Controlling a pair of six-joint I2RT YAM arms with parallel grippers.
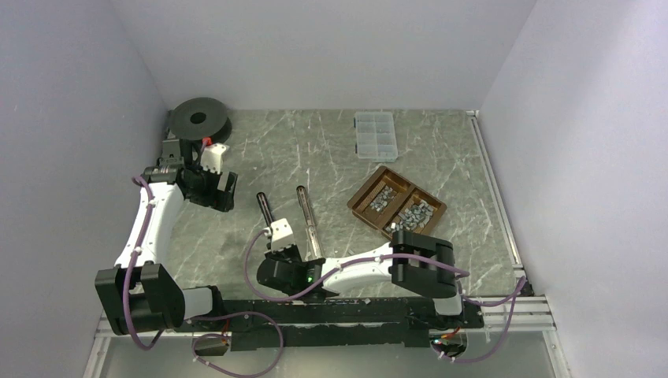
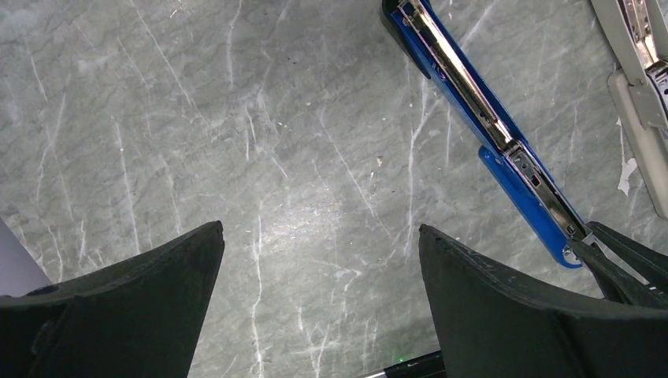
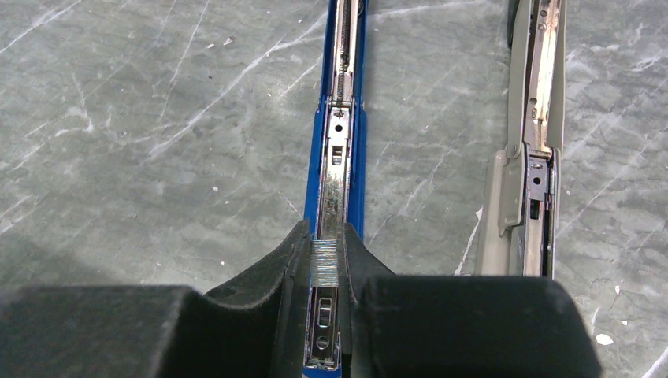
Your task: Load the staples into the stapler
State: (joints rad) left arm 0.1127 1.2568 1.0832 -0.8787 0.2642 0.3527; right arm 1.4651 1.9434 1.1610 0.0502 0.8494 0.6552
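Grey marble table (image 1: 315,150) under the left tool (image 2: 319,236), its fingers spread wide apart and hovering just left of the blue stapler (image 3: 337,150). That stapler lies opened out flat, metal channel up. The right tool (image 3: 324,228) is pinched together on a short silver staple strip (image 3: 324,264), held right over the channel. Just beside it on the right lies a grey stapler (image 3: 536,157), also opened. Further right sits a brown tray (image 1: 369,220) holding loose staples (image 1: 382,197).

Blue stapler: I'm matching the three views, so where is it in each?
Top external: blue stapler lies centre-left and looks dark.
Left wrist: it runs diagonally at upper right.
Right wrist: it runs up the centre.
Shared landmark: the grey stapler beside it.
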